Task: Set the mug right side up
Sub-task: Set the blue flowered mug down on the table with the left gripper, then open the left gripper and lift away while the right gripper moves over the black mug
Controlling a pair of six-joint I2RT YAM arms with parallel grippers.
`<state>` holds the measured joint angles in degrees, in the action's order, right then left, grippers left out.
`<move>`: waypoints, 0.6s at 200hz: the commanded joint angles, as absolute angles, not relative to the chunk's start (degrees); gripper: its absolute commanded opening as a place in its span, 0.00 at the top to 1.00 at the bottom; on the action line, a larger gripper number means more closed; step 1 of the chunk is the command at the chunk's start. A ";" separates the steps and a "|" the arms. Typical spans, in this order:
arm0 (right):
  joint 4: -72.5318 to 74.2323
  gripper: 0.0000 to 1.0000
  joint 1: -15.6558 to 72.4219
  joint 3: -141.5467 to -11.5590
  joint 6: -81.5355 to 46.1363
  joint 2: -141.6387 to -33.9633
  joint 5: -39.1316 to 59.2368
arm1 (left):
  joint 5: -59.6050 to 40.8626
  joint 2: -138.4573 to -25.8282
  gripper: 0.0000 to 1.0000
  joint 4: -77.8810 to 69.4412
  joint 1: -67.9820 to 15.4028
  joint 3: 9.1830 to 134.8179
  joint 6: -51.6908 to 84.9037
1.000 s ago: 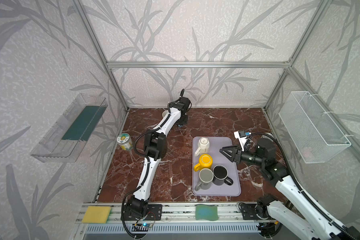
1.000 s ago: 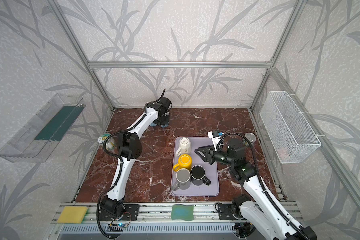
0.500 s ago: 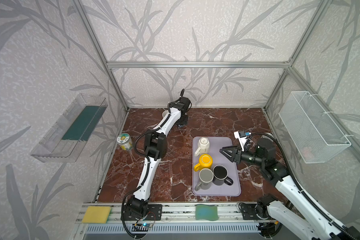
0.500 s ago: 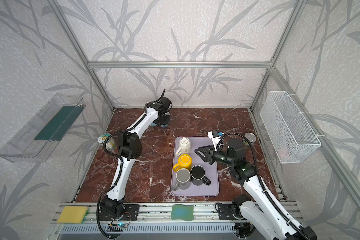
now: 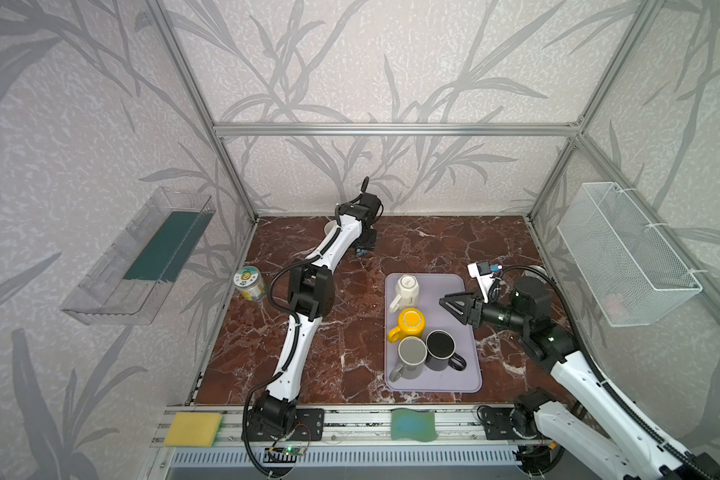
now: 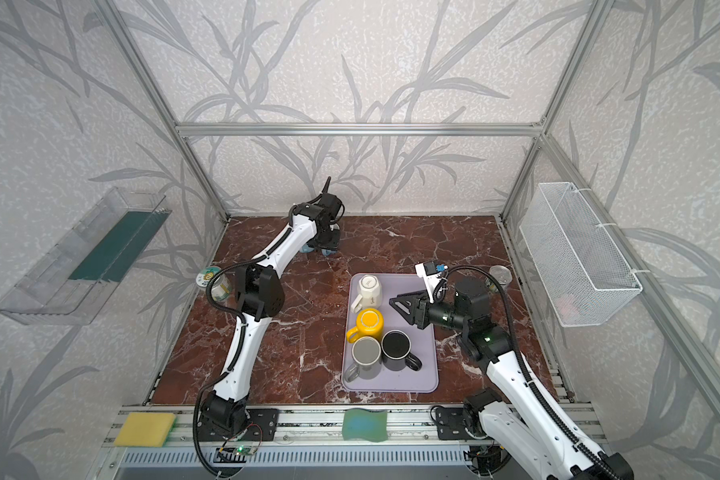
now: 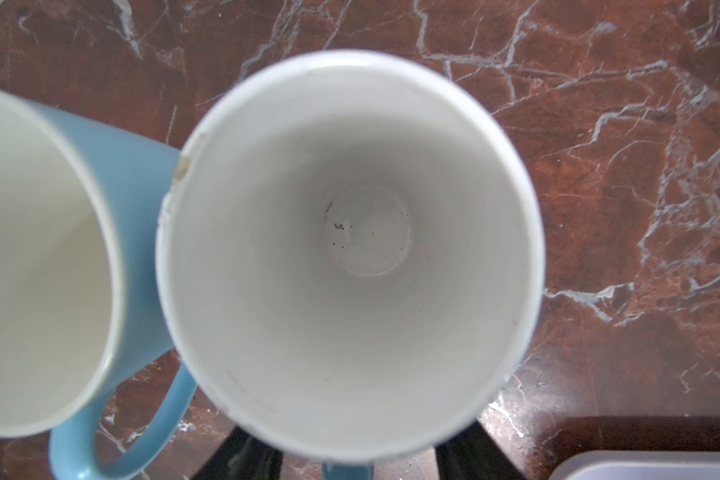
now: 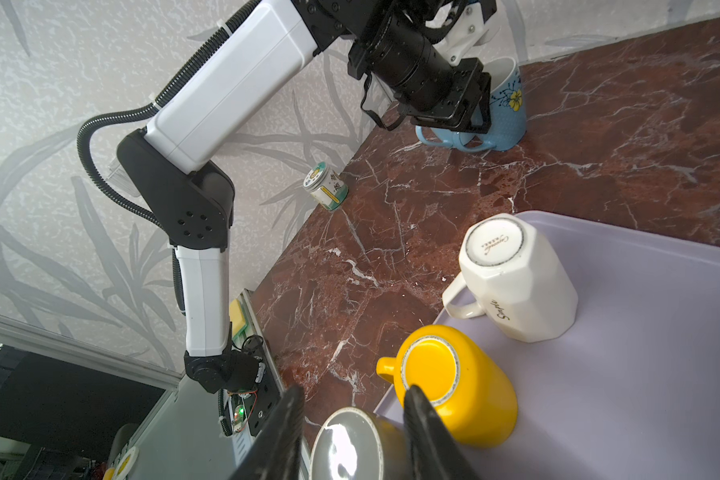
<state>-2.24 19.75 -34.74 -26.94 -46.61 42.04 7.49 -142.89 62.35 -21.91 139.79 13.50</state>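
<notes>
Mug stands upright at the back of the tabletop, mouth up and empty. A plain blue mug, also upright and empty, is close beside it.

On the left wall a clear bin holds a green sheet. A lidded jar sits by the tabletop's left edge.

The left arm reaches from the front rail to the back, elbow raised mid-way, wrist pointing down over the mug. The left end effector is spread, its fingers standing clear on either side of the mug's handle.

The tray carries four mugs. The white mug and yellow mug are base up. I cannot tell which way up the grey mug and black mug are.

The right arm rises from the front right and bends left. The right end effector hangs over the tray's right side, its jaws apart and holding nothing.

The wire basket on the right wall holds something pale, too faint to name.
</notes>
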 commanded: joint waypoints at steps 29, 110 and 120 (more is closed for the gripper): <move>-7.43 0.59 19.42 -36.12 -23.08 -45.44 41.51 | 6.95 -139.04 0.27 63.22 -22.06 141.68 12.27; -22.20 0.54 19.42 -35.45 -17.23 -41.85 36.52 | 5.63 -131.79 0.24 61.61 -22.24 141.51 10.92; -24.04 0.53 19.42 -34.77 -17.32 -40.55 36.03 | 5.41 -130.66 0.24 61.70 -22.28 141.14 10.95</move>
